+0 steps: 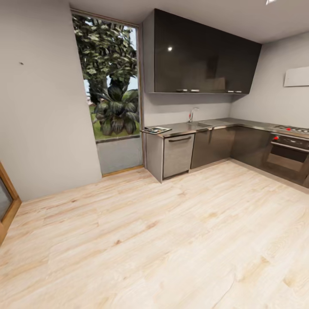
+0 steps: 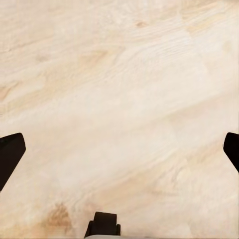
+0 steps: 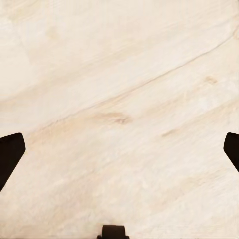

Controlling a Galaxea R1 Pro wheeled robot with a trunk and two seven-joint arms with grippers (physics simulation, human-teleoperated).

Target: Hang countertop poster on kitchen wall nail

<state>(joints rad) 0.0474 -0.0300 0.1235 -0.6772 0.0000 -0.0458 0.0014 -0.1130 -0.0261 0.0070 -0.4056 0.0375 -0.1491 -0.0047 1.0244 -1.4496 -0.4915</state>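
- Currently the robot stands out on the pale wood floor (image 1: pixel 171 240) of the kitchen, well apart from the cabinets, so the step in hand looks like the approach, before any pickup.
- Ahead, the grey metallic table (image 1: pixel 223 124) runs in an L over dark cabinets, with a tap (image 1: pixel 192 114) at its sink and an oven (image 1: pixel 286 155) on the right-hand run.
- The poster (image 1: pixel 156 129) lies flat at the near left end of that table, beside the tall window (image 1: pixel 112 77); its print is too small to read.
- A small dark mark on the left wall (image 1: pixel 21 63) may be a nail; I cannot tell for sure.
- The left tool (image 2: pixel 119 149) points down at bare floorboards, its fingers wide apart and holding nothing.
- The right tool (image 3: pixel 119 149) does likewise, fingers apart and empty.
- Next, I judge, the base must drive roughly straight forward until the poster is within reach of an arm.
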